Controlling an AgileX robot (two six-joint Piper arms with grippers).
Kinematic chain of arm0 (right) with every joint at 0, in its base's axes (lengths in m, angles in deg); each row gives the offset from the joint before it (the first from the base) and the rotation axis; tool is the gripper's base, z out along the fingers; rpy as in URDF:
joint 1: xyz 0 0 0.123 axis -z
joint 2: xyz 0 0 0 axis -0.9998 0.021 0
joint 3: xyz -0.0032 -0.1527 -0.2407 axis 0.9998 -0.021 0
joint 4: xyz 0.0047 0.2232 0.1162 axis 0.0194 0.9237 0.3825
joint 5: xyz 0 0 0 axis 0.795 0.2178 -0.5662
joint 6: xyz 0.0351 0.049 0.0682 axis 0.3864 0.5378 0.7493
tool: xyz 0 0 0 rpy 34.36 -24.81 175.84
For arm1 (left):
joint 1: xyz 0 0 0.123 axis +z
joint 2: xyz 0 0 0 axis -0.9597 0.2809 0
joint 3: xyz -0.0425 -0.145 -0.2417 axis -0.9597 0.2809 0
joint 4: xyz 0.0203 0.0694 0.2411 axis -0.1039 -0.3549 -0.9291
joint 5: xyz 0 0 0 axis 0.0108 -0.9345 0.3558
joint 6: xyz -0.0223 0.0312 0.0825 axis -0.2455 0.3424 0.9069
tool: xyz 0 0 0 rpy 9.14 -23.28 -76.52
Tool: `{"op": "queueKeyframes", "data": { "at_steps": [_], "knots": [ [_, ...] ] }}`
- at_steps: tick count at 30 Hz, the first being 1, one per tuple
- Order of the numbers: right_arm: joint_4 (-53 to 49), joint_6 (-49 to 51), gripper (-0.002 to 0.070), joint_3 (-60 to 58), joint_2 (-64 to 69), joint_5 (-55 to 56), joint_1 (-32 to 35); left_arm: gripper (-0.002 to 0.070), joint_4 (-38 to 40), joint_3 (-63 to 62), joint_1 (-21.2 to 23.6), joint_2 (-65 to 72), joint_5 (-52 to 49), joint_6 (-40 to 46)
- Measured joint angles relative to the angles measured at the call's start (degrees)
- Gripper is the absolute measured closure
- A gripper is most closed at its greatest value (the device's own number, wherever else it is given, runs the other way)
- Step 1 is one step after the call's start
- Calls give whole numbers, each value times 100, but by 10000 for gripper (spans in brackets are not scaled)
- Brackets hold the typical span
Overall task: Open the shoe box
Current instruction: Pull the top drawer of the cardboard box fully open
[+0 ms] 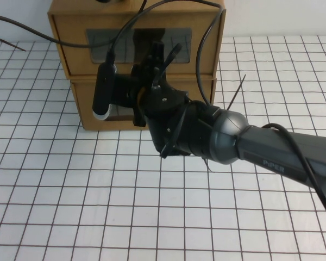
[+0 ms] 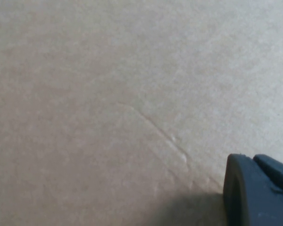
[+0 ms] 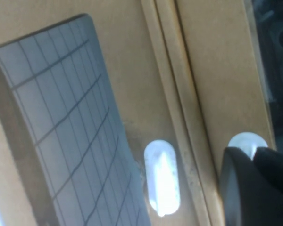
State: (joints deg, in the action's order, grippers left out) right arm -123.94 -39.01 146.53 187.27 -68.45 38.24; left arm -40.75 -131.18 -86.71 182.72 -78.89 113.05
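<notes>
Upper centre, the right gripper (image 1: 162, 57) is seen clamped on the shoe box's (image 1: 136, 27) white tab (image 3: 245, 140) — it could be slipped or torn if pulled askew — while the left gripper (image 2: 254, 188), whose state cannot be told, is held close to cardboard (image 2: 108, 94).

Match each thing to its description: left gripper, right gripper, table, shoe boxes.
Things: 1 left gripper; 2 right gripper; 3 table; 4 shoe boxes.
Descriptions: A white with dark grid lines; B shut on a white tab on a box front; C brown, stacked two high; D close to plain cardboard.
Pairs: 1-D, 2-B, 3-A, 4-C.
</notes>
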Motion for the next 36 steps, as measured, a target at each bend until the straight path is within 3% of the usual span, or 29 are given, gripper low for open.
{"op": "queueKeyframes", "data": {
  "at_steps": [25, 36],
  "knots": [
    [835, -314, 668, -1218, -1095, -387, -689, 677, 0, 0, 43, 0, -13, -11],
    [1134, -336, 668, -2208, -1756, -647, -1351, 677, 0, 0, 43, 0, -17, -11]
  ]
}}
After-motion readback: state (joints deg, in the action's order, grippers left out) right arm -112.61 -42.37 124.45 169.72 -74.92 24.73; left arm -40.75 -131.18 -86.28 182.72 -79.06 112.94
